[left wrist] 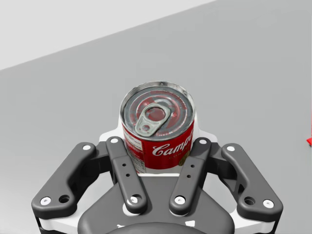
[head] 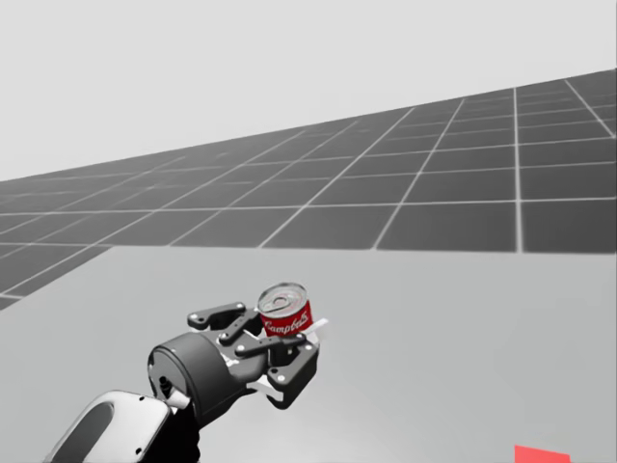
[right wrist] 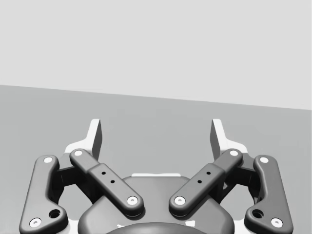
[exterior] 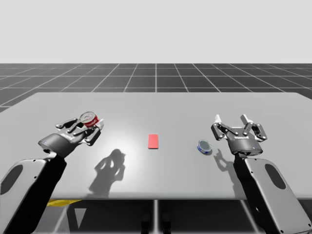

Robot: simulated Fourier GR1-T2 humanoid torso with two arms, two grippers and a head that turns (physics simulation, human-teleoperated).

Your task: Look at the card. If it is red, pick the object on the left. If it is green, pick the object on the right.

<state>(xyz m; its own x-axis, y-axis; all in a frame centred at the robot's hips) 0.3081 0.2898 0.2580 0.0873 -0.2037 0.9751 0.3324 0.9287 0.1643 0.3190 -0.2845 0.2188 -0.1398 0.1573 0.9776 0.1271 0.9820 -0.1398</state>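
The card (exterior: 153, 141) at the table's middle is red; its corner (head: 540, 453) also shows in the head view. A red can (exterior: 88, 117) with a pull-tab lid is on the left, and my left gripper (exterior: 92, 124) is shut on it. In the left wrist view the red can (left wrist: 158, 127) stands upright between the fingers of the left gripper (left wrist: 157, 148), both touching its sides. The head view shows the same red can (head: 286, 311) held above the table. A blue can (exterior: 204, 146) stands upright right of the card. My right gripper (exterior: 238, 122) hangs open beyond and to the right of it, its fingers (right wrist: 95, 135) spread wide.
The grey table (exterior: 156, 105) reaches from edge to edge. Shadows of both arms fall on it near the front. A dark grid floor lies beyond the far edge.
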